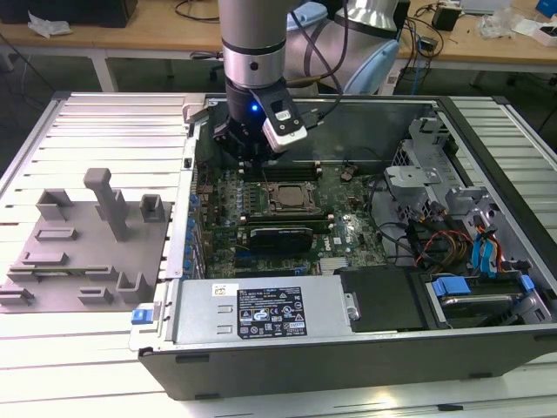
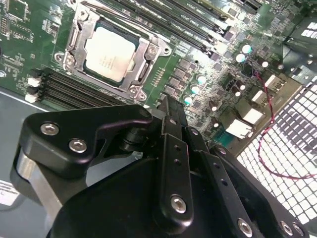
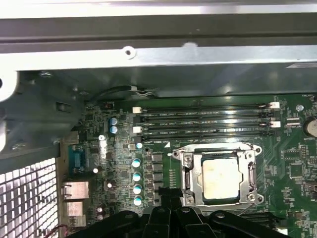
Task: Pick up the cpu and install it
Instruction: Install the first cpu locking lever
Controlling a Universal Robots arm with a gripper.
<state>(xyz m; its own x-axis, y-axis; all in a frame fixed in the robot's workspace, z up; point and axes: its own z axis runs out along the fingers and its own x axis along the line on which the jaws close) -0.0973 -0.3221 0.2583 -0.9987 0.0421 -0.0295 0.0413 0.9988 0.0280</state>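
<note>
Looking at the motherboard (image 1: 278, 213) near the centre of the exterior view, you find the cpu (image 2: 110, 53) already seated in its socket (image 3: 220, 174), metal top facing up (the chip is square, so it has no real long axis), lying flat with its edges parallel to the socket frame. Your gripper (image 2: 168, 106) hovers just beside the socket, in the upper middle of the exterior view; its jaws look pressed together and carry nothing. Placement seems done; whether the retention frame is latched, I cannot tell.
</note>
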